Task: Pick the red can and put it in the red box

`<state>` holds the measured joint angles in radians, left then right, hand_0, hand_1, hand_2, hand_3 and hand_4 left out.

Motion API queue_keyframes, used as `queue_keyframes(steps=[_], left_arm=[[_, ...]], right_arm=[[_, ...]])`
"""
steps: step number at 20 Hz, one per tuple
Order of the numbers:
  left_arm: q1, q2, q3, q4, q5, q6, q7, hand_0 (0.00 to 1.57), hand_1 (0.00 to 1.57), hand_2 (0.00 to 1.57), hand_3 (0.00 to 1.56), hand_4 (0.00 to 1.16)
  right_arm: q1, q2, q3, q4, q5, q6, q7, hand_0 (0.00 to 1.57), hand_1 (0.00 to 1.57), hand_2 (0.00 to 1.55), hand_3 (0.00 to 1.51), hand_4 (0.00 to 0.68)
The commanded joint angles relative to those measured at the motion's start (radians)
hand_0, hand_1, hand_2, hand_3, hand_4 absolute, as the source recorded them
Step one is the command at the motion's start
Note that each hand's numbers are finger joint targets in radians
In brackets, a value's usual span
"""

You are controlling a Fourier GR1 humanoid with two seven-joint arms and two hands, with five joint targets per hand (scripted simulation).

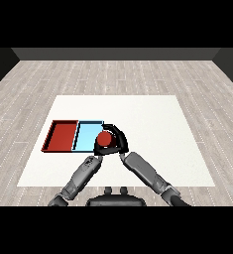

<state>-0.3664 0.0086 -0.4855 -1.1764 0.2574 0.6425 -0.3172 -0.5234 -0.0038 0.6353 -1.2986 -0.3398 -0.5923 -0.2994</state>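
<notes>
Starting at the left, we've got the red tray (pixel 62 135) sitting flush against the light blue tray (pixel 86 136) on the white table (pixel 152 119). Our left hand (pixel 90 161) hangs just below the blue one; can't tell how its fingers are set. Our right hand (pixel 117 141) is wrapped around the red can (pixel 106 139), right over the blue tray's right edge.

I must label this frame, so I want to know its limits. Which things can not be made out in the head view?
- Red cylindrical can: its sides and base are hidden by the black right hand curled round it.
- Light blue tray: its right edge is covered by that hand and can.
- Black left hand: too small to tell its finger pose.
- Whether the can is lifted or resting on the white table: not visible.
</notes>
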Motion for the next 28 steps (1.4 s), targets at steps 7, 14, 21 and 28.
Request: queue_keyframes(steps=[7,14,21,28], left_arm=[[-0.024,-0.008,0.055,0.019,-0.003,-0.033,0.0,1.57,1.57,1.57,1.5,1.14],[0.084,-0.008,0.037,-0.01,-0.043,-0.02,-0.04,1.57,1.57,1.57,1.5,1.14],[0.054,0.068,0.094,-0.055,-0.117,-0.011,0.042,1.57,1.57,1.57,1.48,1.14],[0.024,0.261,0.193,-0.077,-0.151,-0.031,0.108,1.57,1.57,1.57,1.47,1.12]], right_arm=[[0.008,0.003,-0.071,0.004,0.049,0.04,0.017,0.0,0.0,0.0,0.0,0.0],[0.01,0.003,-0.189,0.001,0.066,0.082,-0.036,0.0,0.0,0.0,0.0,0.0],[0.229,-0.184,-0.289,-0.346,0.02,0.188,0.017,0.0,0.0,0.0,0.0,0.0],[0.518,-0.295,-0.367,-0.446,-0.007,0.205,-0.036,0.0,0.0,0.0,0.0,0.0]])
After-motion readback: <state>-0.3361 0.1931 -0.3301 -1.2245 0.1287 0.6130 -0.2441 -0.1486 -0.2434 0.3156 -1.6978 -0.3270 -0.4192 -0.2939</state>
